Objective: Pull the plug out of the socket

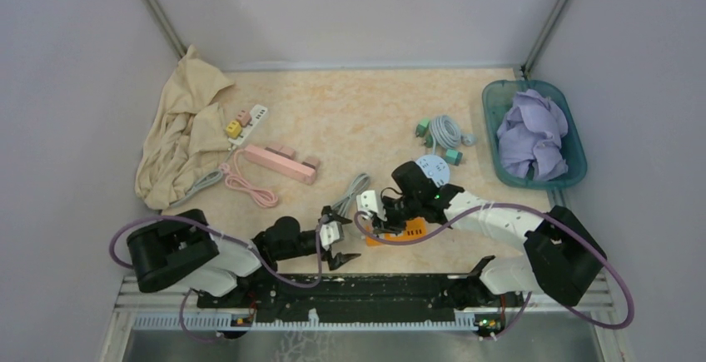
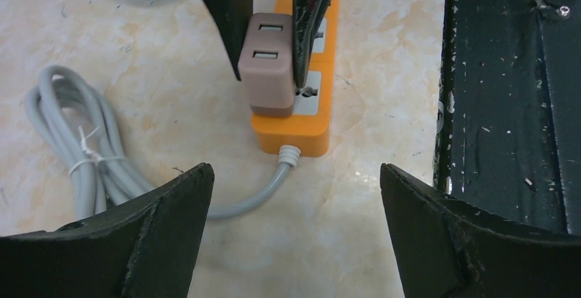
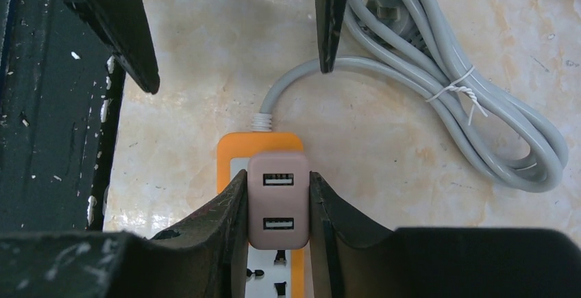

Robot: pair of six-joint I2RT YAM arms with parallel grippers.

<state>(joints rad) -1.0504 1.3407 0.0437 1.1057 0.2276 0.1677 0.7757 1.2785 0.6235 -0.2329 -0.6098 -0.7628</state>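
A mauve two-port USB plug (image 3: 277, 205) sits in the end outlet of an orange socket strip (image 3: 229, 151) near the table's front edge. My right gripper (image 3: 277, 178) is shut on the plug, one finger pressed to each side. The left wrist view shows the same plug (image 2: 267, 65) between those two dark fingers (image 2: 226, 10), above the strip (image 2: 301, 130). My left gripper (image 2: 294, 171) stands open just short of the strip's cable end, holding nothing. From above, the left gripper (image 1: 340, 258) is left of the right gripper (image 1: 379, 216) and the strip (image 1: 412, 230).
The strip's grey cable lies coiled (image 1: 350, 194) to its left. A pink power strip (image 1: 280, 162), a white one (image 1: 250, 125) and a beige cloth (image 1: 183, 137) lie back left. A teal basket (image 1: 574, 154) with purple cloth is right. The black base rail (image 1: 358, 291) runs close by.
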